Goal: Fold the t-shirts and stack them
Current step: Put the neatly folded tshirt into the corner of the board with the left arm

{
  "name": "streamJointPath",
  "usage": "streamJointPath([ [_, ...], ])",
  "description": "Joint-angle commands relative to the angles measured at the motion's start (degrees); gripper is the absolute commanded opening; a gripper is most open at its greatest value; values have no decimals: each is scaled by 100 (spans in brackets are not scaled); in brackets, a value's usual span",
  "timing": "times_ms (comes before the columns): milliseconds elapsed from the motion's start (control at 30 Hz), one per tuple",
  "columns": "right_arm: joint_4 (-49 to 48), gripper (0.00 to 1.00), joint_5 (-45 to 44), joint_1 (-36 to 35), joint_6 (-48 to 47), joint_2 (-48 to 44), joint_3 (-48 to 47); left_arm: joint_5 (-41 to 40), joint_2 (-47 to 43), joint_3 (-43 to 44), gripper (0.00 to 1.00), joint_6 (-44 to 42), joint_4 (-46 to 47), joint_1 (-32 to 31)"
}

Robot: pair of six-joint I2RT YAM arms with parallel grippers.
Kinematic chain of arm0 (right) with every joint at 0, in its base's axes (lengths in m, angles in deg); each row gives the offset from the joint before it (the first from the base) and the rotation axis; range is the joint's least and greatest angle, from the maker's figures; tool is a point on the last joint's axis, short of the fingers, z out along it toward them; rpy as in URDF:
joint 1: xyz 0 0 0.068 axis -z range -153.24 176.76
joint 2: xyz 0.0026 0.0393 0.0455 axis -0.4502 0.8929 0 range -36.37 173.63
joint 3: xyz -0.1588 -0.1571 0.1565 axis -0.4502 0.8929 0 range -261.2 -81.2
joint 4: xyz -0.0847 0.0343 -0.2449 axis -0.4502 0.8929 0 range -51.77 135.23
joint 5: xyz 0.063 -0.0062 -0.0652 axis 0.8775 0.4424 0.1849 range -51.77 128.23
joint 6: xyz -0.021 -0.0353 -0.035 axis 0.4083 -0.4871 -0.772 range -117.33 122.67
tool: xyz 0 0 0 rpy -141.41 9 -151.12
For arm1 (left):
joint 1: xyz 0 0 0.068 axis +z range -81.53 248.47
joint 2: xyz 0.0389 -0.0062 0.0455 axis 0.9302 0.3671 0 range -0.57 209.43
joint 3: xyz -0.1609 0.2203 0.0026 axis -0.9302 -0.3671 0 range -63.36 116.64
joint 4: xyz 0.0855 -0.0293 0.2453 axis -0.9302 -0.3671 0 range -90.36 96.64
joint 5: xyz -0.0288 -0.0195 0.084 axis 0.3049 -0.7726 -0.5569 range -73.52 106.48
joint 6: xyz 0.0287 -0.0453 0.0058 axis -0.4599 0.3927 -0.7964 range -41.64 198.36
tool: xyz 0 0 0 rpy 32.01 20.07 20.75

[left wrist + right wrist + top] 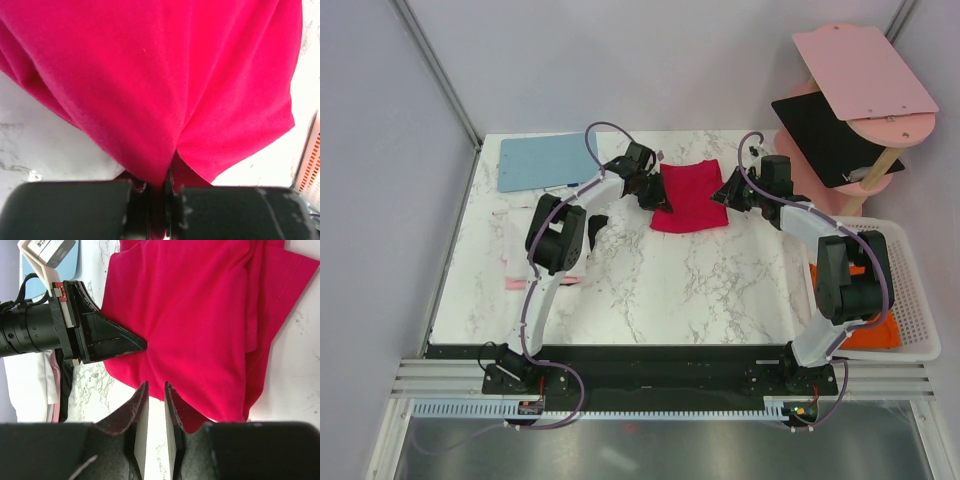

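Observation:
A crimson red t-shirt (690, 197) lies partly folded at the back middle of the marble table. My left gripper (648, 190) is at its left edge and is shut on a pinch of the red cloth (160, 100); the cloth runs down between the jaws (167, 195). My right gripper (723, 192) is at the shirt's right edge. In the right wrist view its jaws (156, 386) stand a narrow gap apart with bare table between them, tips just overlapping the shirt's edge. White and pale pink shirts (520, 250) lie at the left. An orange shirt (875, 332) lies in the basket.
A light-blue board (545, 160) lies at the back left. Pink (865, 70) and black (825, 135) panels sit on a stand at the back right. A white mesh basket (910, 290) stands at the right edge, also showing in the left wrist view (311, 165).

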Motion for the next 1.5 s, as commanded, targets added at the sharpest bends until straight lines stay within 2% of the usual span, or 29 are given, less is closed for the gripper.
streamJointPath([
  [0,-121,26,131,52,-40,-303,76,-399,63,35,2,-117,-615,-60],
  [133,-121,29,157,79,-40,-435,146,-443,-393,-70,2,-232,-756,-33],
  [200,-121,43,192,96,-49,-522,181,-425,-614,-62,2,-284,-826,2],
  [233,-121,52,201,88,-58,-549,208,-425,-832,-53,2,-293,-931,19],
  [267,-121,66,201,96,-67,-584,234,-434,-939,-27,2,-346,-993,37],
  [367,-121,85,123,114,-110,-742,331,-548,-1291,235,2,-451,-1379,125],
  [467,-121,92,61,131,-137,-865,392,-592,-1589,473,2,-557,-1782,247],
  [833,-218,96,148,140,-40,-725,551,-619,-2732,852,2,-935,-2996,827],
  [1000,-367,97,245,132,39,-672,691,-566,-3031,1256,2,-1251,-3603,1275],
  [1100,-376,98,272,132,21,-672,744,-426,-3181,1213,2,-1427,-3849,1636],
  [1300,-385,98,298,140,-5,-628,779,119,-3743,449,2,-1787,-3973,2356],
  [1467,-437,98,368,132,65,-532,788,365,-4392,-702,2,-1989,-3964,2761],
])
